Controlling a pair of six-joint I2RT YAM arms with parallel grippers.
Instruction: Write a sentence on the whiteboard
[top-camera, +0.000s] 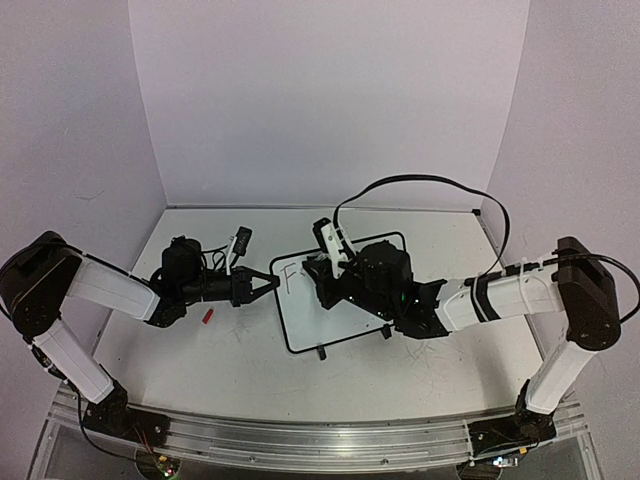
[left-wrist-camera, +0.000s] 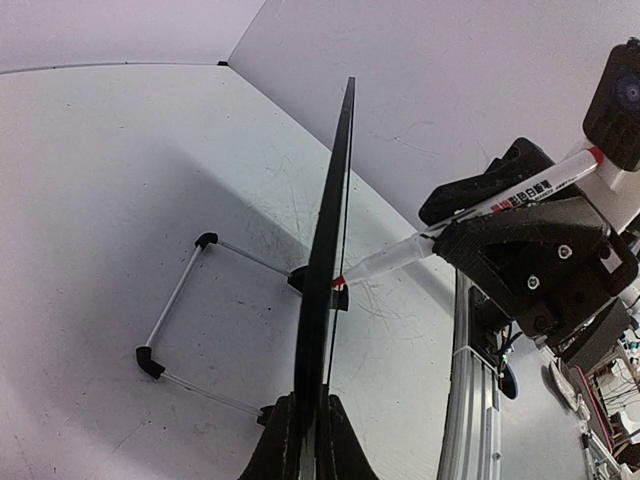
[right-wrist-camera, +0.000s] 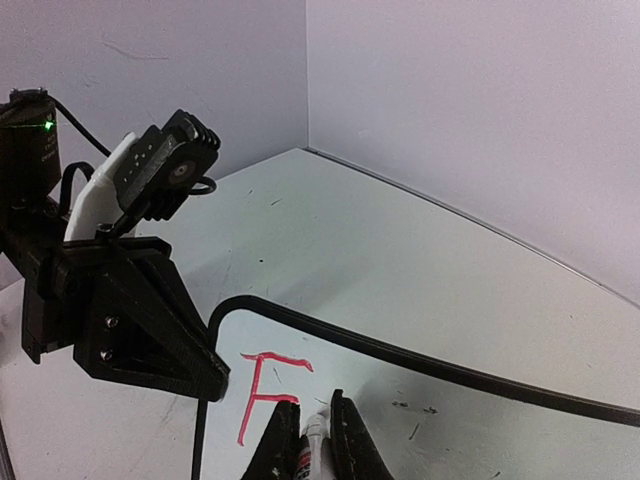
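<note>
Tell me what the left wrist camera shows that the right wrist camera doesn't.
Only the left wrist view shows the whiteboard edge-on, its wire stand on its back side, and the marker with its red tip at the board's face. Only the right wrist view shows the red letter F written on it. Both show the marker, the left gripper clamping the board's edge and the right gripper holding the marker.

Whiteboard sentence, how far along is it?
Done: one red letter F on the whiteboard. In hand: left gripper clamps the board's edge, right gripper holds the marker, tip at the board. Left: the rest of the sentence.
</note>
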